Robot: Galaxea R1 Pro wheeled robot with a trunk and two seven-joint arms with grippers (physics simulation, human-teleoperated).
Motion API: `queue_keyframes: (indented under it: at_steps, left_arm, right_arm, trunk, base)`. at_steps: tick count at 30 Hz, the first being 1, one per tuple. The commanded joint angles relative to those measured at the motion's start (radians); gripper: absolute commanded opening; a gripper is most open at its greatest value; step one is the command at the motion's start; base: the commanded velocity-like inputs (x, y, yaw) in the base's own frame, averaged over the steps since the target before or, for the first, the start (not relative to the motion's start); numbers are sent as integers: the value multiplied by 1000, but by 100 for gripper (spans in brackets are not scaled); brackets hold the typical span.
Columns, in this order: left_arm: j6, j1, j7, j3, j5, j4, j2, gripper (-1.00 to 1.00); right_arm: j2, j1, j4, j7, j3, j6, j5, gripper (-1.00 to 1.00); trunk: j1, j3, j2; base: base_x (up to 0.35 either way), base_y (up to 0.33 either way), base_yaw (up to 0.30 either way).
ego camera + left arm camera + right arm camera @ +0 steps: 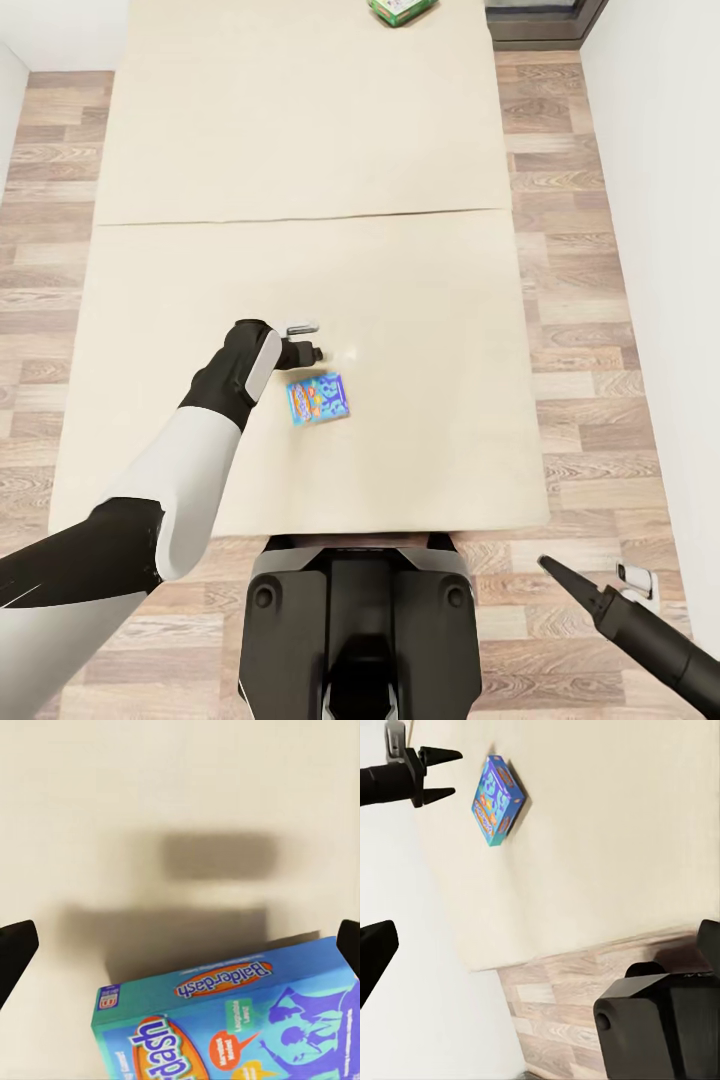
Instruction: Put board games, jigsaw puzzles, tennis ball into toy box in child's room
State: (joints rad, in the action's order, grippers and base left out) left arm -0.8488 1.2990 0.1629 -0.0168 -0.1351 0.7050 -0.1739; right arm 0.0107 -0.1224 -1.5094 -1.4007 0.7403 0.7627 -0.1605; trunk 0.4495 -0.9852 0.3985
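Cream bed, seam across; wood plank floor around.

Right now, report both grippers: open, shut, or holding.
Left gripper: open, empty, hovering beside the blue board game on the bed.
Right gripper: cannot be told; nothing visibly held.

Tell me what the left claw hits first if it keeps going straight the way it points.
Probably bare cream-beige mattress just beyond the blue Balderdash game box; the open left claw points at that spot, though depth is unclear.
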Motion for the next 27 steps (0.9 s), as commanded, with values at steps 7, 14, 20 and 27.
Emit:
queue_keyframes:
  at_steps: [7,14,20,27]
  left_arm:
    - [-4,0,9,-2,-11,1,-1,100]
    - [-3,0,10,-1,-11,1,-1,100]
    - [-3,0,10,-1,-11,1,-1,100]
    - [-3,1,10,0,-11,1,-1,100]
  right_arm:
    - [0,0,0,0,11,9,-2,100]
    - [0,0,0,0,11,8,-2,100]
    - [0,0,0,0,11,7,-2,100]
    - [-1,0,0,1,11,6,-2,100]
  trunk:
    - [1,-1,1]
    - [1,-1,1]
    - [1,-1,1]
    - [1,-1,1]
  base:
    - [-35,-7,0]
    - [-107,-66,0]
    - [-26,-17,0]
    - [-5,-3,0]
